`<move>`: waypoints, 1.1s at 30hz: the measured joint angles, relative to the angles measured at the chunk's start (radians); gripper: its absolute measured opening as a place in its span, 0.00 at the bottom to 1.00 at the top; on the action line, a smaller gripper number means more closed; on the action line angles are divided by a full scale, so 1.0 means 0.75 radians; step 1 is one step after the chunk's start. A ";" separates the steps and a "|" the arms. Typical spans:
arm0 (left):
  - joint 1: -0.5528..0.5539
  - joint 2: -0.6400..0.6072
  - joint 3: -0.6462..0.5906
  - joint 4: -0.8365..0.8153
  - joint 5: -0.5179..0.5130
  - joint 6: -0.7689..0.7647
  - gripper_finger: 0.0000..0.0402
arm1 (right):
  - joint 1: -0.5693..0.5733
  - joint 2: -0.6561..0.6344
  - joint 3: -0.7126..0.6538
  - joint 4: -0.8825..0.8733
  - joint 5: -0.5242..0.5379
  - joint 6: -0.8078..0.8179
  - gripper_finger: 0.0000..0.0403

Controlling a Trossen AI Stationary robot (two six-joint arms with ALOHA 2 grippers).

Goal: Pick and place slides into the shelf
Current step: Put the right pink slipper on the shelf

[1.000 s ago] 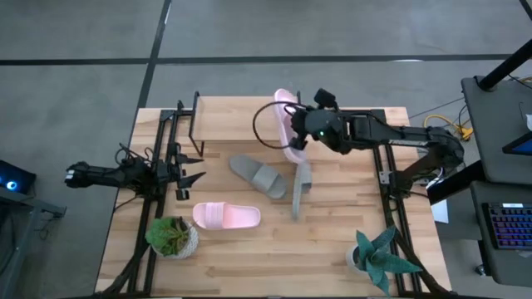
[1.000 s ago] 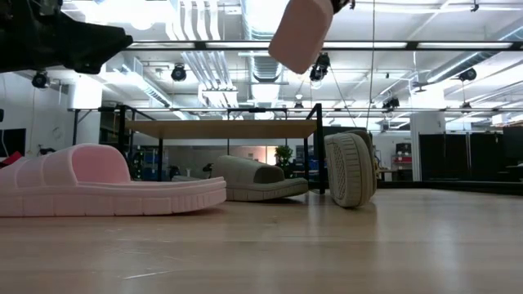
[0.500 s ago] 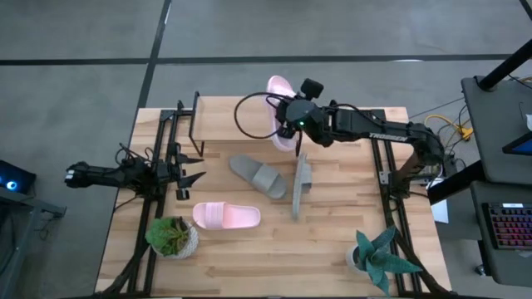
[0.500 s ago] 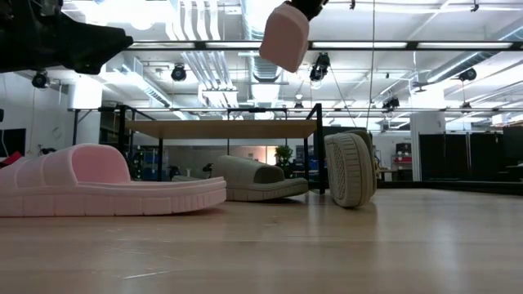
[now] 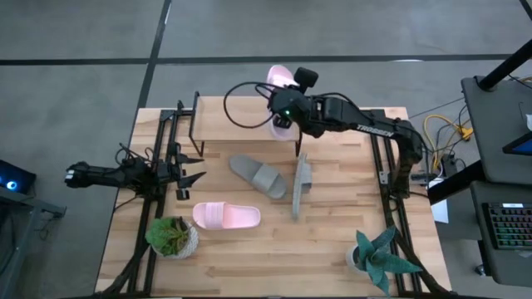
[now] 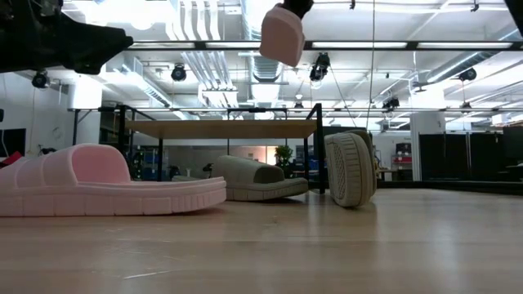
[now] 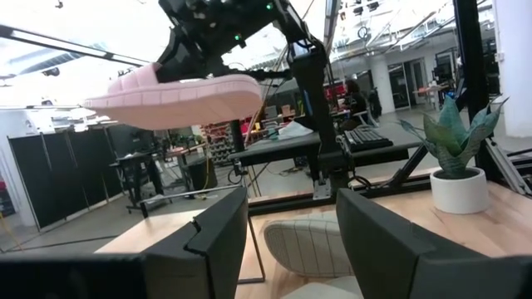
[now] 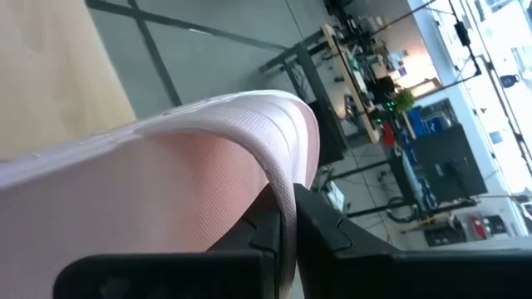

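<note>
Carrying a light pink slide (image 5: 278, 83) aloft above the table's (image 5: 332, 249) far edge, the right gripper (image 5: 287, 112) is mid-transfer in the high view; the shelf's right end already lies beneath it, so the next move, by judgement, calls for lowering onto the plank. A second pink slide (image 5: 226, 217) and two grey slides (image 5: 258, 176) remain on the table; the left gripper (image 5: 187, 177) waits at the left edge, fingers parted. Low view: the held slide (image 6: 283, 34) hangs well above the shelf top (image 6: 221, 129). Left wrist view: the slide (image 7: 179, 95) is seen from afar, level, sole down. Right wrist view: dark fingers (image 8: 320, 224) pinch the strap (image 8: 249, 158).
</note>
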 joint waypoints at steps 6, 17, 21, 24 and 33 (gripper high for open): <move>0.000 0.000 0.000 0.000 0.000 0.000 0.43 | -0.045 0.043 0.028 -0.004 -0.004 -0.079 0.03; 0.000 -0.001 0.000 0.003 0.000 0.001 0.43 | -0.105 0.053 0.010 -0.041 -0.019 -0.083 0.03; 0.000 -0.001 0.000 0.003 0.000 0.001 0.43 | -0.111 0.053 0.003 -0.055 -0.050 -0.087 0.03; 0.000 0.000 -0.001 0.002 0.000 0.001 0.43 | -0.115 0.053 -0.010 -0.059 -0.081 -0.093 0.03; 0.000 0.000 -0.001 0.003 0.000 0.001 0.43 | -0.149 0.053 -0.085 -0.051 -0.097 -0.110 0.03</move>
